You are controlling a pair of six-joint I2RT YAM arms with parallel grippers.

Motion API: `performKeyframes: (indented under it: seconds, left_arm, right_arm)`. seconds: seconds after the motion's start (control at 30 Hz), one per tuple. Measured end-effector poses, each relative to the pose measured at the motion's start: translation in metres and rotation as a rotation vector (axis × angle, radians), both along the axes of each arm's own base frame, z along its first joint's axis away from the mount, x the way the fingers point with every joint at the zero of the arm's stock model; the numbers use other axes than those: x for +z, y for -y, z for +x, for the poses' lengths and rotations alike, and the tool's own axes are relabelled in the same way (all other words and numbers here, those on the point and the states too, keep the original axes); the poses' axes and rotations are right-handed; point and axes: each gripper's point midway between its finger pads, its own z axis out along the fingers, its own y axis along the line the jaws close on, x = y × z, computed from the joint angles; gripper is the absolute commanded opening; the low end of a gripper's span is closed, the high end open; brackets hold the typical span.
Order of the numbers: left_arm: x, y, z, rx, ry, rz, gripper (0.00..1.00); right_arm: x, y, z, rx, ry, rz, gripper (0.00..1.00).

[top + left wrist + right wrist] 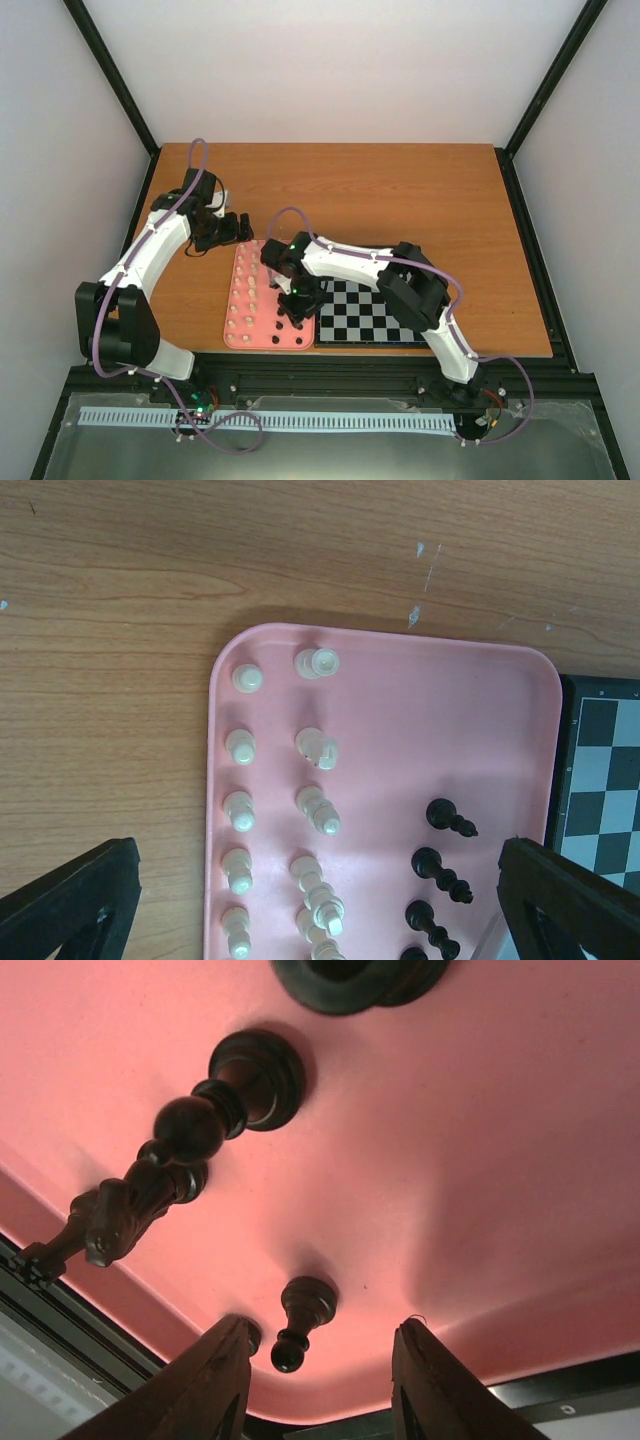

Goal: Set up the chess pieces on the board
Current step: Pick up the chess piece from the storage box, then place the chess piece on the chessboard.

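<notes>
The right gripper [322, 1360] is spread over the pink tray [480, 1160], with a small dark pawn [300, 1320] between its fingers. A taller dark piece [190, 1160] stands beyond it.

Desk [400, 190]: tray [262, 344] and board [370, 315] lie side by side at the 6 o'clock edge. The board is at the tray's 3 o'clock, just beside it.

In the tray: two columns of chess pieces [240, 810] run 12 to 6 along the 9 o'clock side. A third column sits toward 3 o'clock, in the 6 o'clock half.

Left end effector [228, 230]: off the tray, beyond its 11 o'clock corner.

Right end effector [296, 318]: over the tray's 5 o'clock corner, with a single chess piece [302, 1318] just ahead of its fingers.
</notes>
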Motion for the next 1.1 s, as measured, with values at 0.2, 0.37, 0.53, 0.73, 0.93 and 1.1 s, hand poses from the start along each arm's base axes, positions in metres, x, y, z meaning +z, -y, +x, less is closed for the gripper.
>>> performKeyframes:
  seconds: [0.2,0.37,0.53,0.73,0.93,1.1]
  left_arm:
    - [-0.001,0.000,-0.001,0.000,-0.002,0.000,1.00]
    - [-0.001,0.000,-0.003,0.000,0.000,0.000,1.00]
    - [-0.001,0.000,-0.003,-0.001,-0.002,-0.001,1.00]
    - [-0.002,0.000,-0.004,-0.001,-0.004,-0.001,1.00]
    - [-0.001,0.000,-0.004,-0.001,0.000,-0.003,1.00]
    - [0.001,0.001,-0.004,-0.003,0.005,-0.010,1.00]
  right_arm:
    - [-0.004,-0.001,-0.005,0.011,-0.017,0.000,0.29]
    - [-0.006,-0.001,-0.006,0.014,-0.021,-0.003,0.16]
    - [-0.006,0.001,-0.007,0.011,-0.025,-0.010,0.03]
    - [-0.003,0.006,-0.004,0.006,-0.010,-0.044,0.03]
    - [0.039,0.019,0.013,-0.078,0.056,-0.015,0.03]
    - [0.084,0.102,0.028,-0.310,0.089,0.014,0.03]
